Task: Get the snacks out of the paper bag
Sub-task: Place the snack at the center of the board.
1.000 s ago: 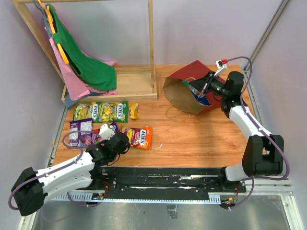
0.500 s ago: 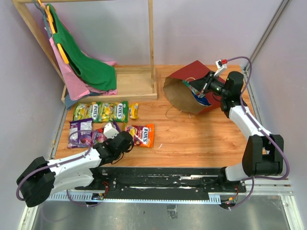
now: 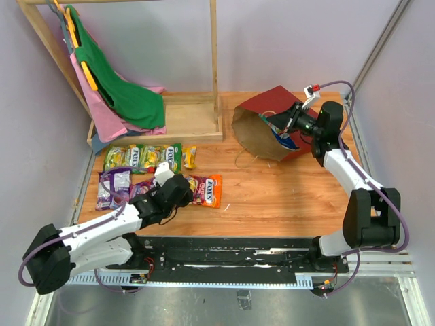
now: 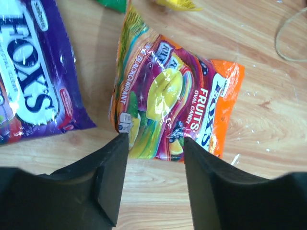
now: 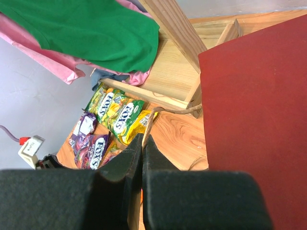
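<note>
Many snacks (image 3: 143, 157), wooden tabletop (image 3: 272, 197), lilac walls (image 3: 285, 41)

The top camera looks down over the whole tabletop (image 3: 272, 197). The left wrist camera sits close above the packets (image 4: 168, 105), which the right wrist camera sees from afar.

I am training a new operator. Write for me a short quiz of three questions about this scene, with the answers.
1. True or false: the left gripper is shut on the orange packet.
2. Which snack shows inside the bag? A) a banana B) blue chip bag C) a can
3. Fill in: the right gripper has its jaws ____.
Key: 1 false, its jaws stand open; 2 B; 3 shut.
</note>
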You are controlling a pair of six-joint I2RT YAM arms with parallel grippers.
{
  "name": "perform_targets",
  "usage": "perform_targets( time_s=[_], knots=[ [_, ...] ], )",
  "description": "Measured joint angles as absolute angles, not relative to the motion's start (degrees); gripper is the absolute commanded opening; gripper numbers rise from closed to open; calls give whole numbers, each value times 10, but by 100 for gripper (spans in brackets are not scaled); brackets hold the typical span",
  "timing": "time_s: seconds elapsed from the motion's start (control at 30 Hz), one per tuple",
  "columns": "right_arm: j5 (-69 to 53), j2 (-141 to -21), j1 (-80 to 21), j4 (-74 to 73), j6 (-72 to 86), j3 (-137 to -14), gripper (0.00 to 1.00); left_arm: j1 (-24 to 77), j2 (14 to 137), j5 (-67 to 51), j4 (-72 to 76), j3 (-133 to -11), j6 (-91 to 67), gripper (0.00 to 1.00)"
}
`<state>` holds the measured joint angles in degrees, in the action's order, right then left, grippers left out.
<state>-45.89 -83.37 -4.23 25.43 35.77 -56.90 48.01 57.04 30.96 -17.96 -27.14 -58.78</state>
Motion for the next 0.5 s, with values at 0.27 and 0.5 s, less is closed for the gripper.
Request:
perform_targets(
  time_s=[0.27, 0.5],
  knots=[
    [-459, -834, -44, 254, 358, -569, 1, 465, 546, 303, -181, -295, -517, 1],
    [-459, -834, -48, 254, 357, -569, 1, 448, 594, 283, -152, -300, -484, 1]
  ],
)
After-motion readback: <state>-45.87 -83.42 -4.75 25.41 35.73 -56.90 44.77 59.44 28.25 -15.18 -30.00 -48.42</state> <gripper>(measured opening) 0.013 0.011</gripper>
